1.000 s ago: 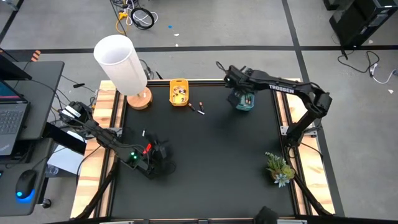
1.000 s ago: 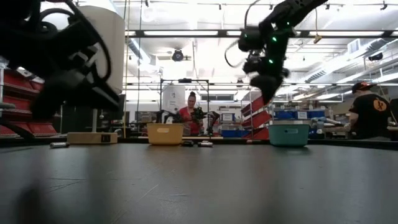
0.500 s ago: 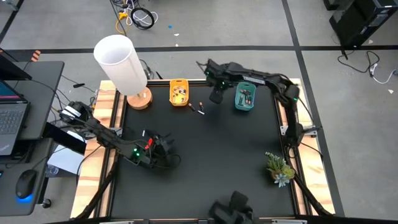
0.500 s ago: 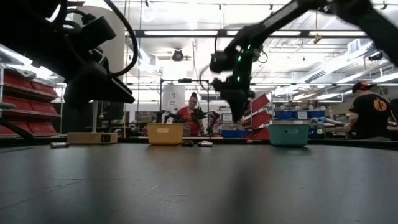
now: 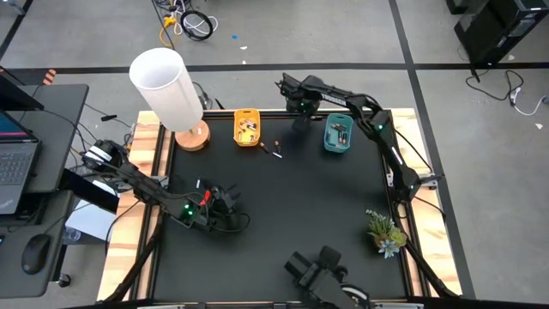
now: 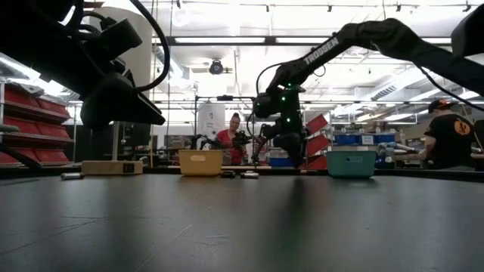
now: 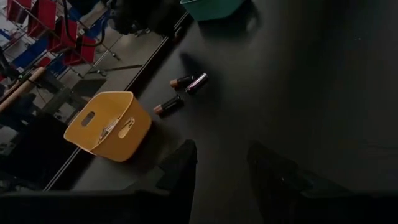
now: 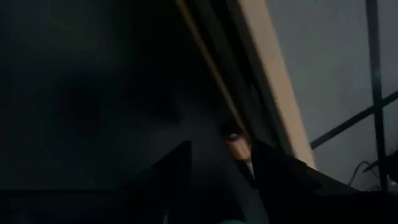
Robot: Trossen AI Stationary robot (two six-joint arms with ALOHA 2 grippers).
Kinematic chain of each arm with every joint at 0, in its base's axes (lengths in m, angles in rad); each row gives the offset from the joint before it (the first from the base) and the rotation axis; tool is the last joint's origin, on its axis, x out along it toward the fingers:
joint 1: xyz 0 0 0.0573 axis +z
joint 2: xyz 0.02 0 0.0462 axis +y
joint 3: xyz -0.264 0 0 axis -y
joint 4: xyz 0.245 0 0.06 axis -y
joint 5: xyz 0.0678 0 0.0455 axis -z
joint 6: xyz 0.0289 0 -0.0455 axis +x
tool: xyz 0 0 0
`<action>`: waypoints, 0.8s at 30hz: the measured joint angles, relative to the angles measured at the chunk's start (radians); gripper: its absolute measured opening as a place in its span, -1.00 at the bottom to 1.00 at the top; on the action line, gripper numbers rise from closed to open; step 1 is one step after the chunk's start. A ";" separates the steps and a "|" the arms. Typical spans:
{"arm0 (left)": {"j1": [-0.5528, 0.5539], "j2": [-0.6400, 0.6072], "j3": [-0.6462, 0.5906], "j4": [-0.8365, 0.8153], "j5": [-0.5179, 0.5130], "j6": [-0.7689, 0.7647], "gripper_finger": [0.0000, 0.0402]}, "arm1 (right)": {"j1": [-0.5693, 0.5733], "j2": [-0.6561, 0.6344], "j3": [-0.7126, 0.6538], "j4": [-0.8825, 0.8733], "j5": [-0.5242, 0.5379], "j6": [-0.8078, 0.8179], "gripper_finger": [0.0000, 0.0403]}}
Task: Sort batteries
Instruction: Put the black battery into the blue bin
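Three small slim cylindrical batteries [image 7: 180,92], dark with copper ends, lie loose on the black surface [image 5: 300,197] between the yellow plastic bin [image 5: 247,127] and the teal plastic bin [image 5: 337,135]. They are judged light, rigid, smooth and prone to rolling, best pinched across the middle. The right hand [image 8: 217,165] hangs empty and parted at the far edge; the left hand [image 7: 221,165] waits near, parted and empty.

The right arm reaches across from its base at the table's [image 5: 283,206] right edge, stretched long toward the far edge. Its hand [image 5: 299,120] hangs low there, fingers pointing down, parted and empty; in its wrist view the two fingers [image 8: 168,174] stand apart with a battery showing between them. The left arm is folded low near the table's left side. Its hand [image 5: 230,215] hovers above the surface, level, with fingers [image 7: 180,165] parted and nothing held.
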 joint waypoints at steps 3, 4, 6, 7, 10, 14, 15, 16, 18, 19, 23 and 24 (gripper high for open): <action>0.000 0.000 0.000 0.000 0.000 0.000 -0.27 | -0.006 -0.001 0.001 -0.004 0.023 -0.002 -0.13; 0.000 0.000 0.000 0.000 0.000 0.001 -0.27 | -0.008 -0.001 0.001 -0.013 0.029 -0.007 -0.13; 0.001 0.000 0.000 0.000 0.000 0.004 -0.27 | -0.011 -0.001 0.000 -0.018 0.038 -0.022 -0.13; 0.001 0.000 0.000 0.000 0.000 0.004 -0.27 | -0.012 -0.002 -0.005 -0.007 0.040 -0.034 -0.13; 0.001 0.000 0.000 0.001 0.000 0.004 -0.27 | -0.012 -0.001 -0.010 -0.012 0.046 -0.060 -0.13; 0.001 0.000 0.000 0.001 0.000 0.003 -0.27 | -0.012 -0.003 -0.028 -0.016 0.044 -0.075 -0.13; 0.001 0.000 0.000 0.001 0.000 0.004 -0.27 | -0.012 -0.002 -0.036 -0.012 0.044 -0.084 -0.13; 0.001 0.000 0.000 0.001 0.004 0.004 -0.27 | -0.012 -0.002 -0.044 -0.003 0.042 -0.093 -0.13; 0.001 0.000 0.000 0.001 0.011 0.005 -0.27 | -0.015 -0.002 -0.059 -0.001 0.038 -0.103 -0.13; 0.001 0.000 0.000 0.001 0.013 0.005 -0.27 | -0.016 -0.002 -0.069 0.000 0.038 -0.105 -0.13; 0.001 0.000 0.000 0.001 0.034 0.005 -0.27 | -0.024 -0.004 -0.108 0.014 0.034 -0.126 -0.13; 0.001 0.000 0.000 0.000 0.035 0.005 -0.27 | -0.025 -0.008 -0.116 0.018 0.033 -0.134 -0.13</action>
